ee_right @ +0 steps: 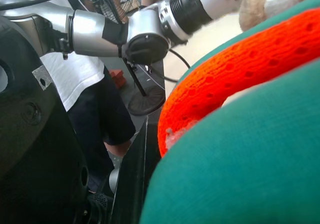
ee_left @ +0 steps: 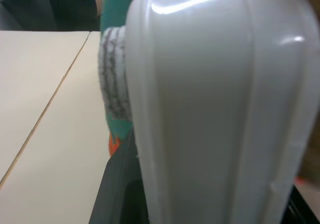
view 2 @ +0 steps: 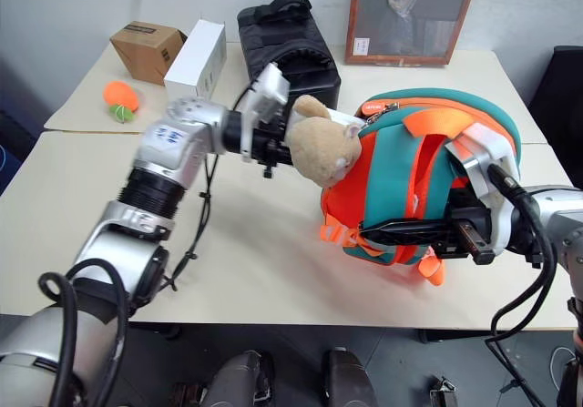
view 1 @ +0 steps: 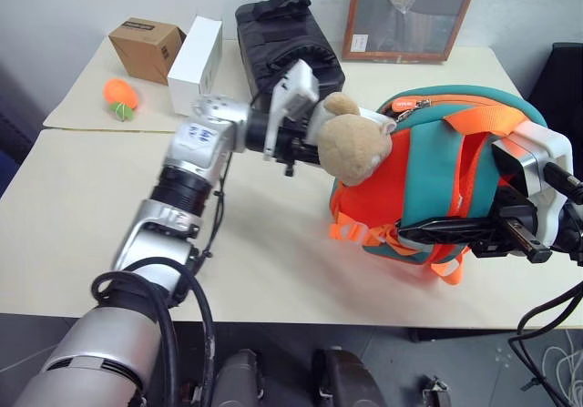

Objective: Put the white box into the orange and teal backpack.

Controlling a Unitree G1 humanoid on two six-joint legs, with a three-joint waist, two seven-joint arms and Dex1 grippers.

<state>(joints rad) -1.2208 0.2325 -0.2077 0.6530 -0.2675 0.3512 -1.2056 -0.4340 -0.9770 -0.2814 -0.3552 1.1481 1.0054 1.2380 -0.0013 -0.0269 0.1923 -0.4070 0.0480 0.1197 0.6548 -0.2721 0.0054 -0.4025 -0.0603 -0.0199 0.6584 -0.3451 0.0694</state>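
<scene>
I hold the white box (ee_left: pixel 215 114) in my left gripper (view 1: pixel 305 138), closed on it at one end, and its other end already points toward the top of the orange and teal backpack (view 1: pixel 437 179), just behind the tan plush toy (view 1: pixel 351 143) that hangs on the front. My right gripper (view 1: pixel 510 234) is closed on the side of the backpack and keeps it raised on the table (view 1: pixel 91 198), with the zipper side up. In the left wrist view the glossy box is very close to the teal edge and a grey ribbed trim, so I judge the box is at the mouth or just entering, but I cannot tell how wide the opening is. To do this step well, I think I must keep the box aligned with the opening and slide it along its long side, slowly, so that a rounded corner does not catch on the trim or on the toy. My right gripper should keep the bag steady against the push. I should release only when most of the box is inside.
</scene>
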